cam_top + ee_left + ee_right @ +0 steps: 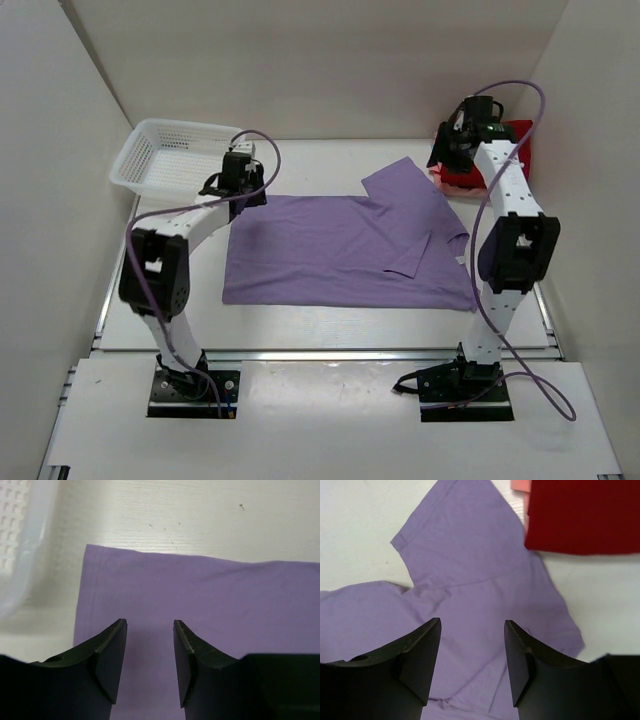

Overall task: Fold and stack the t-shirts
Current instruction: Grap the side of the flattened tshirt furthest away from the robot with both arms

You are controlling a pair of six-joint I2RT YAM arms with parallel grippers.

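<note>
T-shirts: 1 lavender, 1 red, 1 pink; 1 basket

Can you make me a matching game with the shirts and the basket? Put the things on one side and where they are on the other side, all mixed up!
Things:
1. purple t-shirt
2. red t-shirt
3. white basket
4. pink t-shirt

Places:
A. at the far left corner of the table
B. only a small strip shows, right at the red one's edge
C. spread out in the middle
D. a bright block at the far right

Right pairs: 1-C, 2-D, 3-A, 4-B.
</note>
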